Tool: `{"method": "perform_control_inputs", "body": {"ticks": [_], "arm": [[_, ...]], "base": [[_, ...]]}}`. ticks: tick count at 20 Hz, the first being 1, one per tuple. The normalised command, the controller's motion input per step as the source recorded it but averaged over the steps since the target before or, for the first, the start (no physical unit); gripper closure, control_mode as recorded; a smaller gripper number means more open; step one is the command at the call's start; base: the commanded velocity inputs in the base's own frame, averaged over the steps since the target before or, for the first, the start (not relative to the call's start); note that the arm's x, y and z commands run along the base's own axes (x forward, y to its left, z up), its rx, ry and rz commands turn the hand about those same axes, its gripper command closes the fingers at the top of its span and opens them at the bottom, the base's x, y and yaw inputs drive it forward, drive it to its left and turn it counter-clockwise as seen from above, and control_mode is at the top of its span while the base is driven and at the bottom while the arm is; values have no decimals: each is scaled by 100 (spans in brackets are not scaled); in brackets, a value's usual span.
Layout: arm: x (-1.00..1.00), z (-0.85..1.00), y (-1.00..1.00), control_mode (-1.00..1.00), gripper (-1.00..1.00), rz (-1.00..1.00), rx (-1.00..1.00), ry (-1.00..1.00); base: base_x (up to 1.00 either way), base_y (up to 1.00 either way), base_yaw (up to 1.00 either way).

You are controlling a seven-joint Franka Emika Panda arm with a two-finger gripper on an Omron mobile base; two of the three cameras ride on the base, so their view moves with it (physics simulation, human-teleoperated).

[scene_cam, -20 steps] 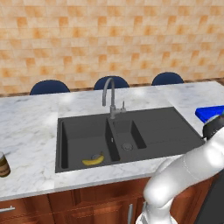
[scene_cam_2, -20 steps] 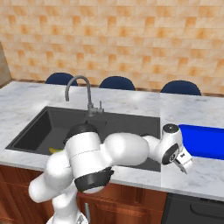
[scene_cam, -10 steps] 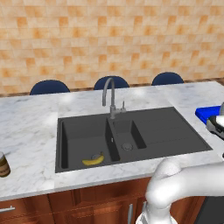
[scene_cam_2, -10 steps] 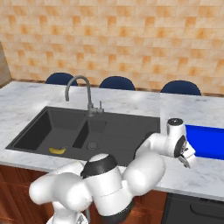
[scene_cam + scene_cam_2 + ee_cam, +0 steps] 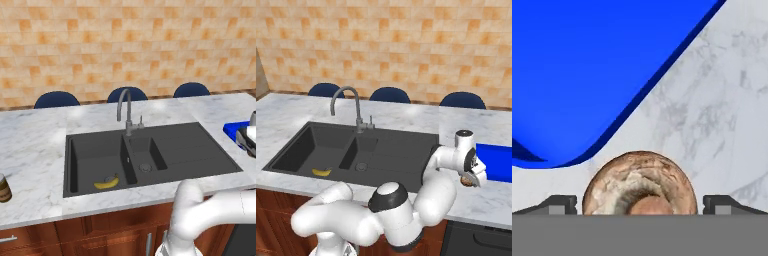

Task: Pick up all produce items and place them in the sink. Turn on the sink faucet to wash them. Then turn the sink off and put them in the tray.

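In the hand view you see the gripper [image 5: 640, 207] with its two fingertips [image 5: 559, 204] spread wide at the bottom edge, one at each side of the round mottled brown mushroom [image 5: 640, 184]. The mushroom sits between them on the marble counter [image 5: 722, 110]; you cannot tell if the tips touch it. The corner of the blue tray [image 5: 587, 75] fills the upper left of that frame, just beside the mushroom.

In the right base view the gripper [image 5: 472, 176] is at the right of the frame, low over the counter [image 5: 286, 107], with the mushroom [image 5: 468, 181] under it and the tray [image 5: 496, 162] just to its right.

In the left base view the banana [image 5: 106, 183] lies in the lower part of the left basin of the sink [image 5: 190, 150]. The faucet [image 5: 127, 111] stands behind the sink at the middle. A dark brown jar [image 5: 4, 188] is at the left edge of the frame on the counter [image 5: 35, 145].
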Motion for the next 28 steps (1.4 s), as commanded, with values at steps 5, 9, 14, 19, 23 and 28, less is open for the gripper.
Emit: {"method": "perform_control_inputs", "body": {"ticks": [5,9,14,19,23,28], "arm": [[23,-18,-26,-100,-100,2,3,9],[3,-31,-2,-100,-100,2,0,7],[-1,-27,0,-100,-100,3,1,1],[-26,-6,0,-100,-100,1,2,0],[-28,0,15,-100,-100,0,0,0],[-6,-2,31,-100,-100,1,0,0]], "base": [[0,0,0],[0,0,0],[0,0,0],[0,0,0],[0,0,0],[0,0,0]]}}
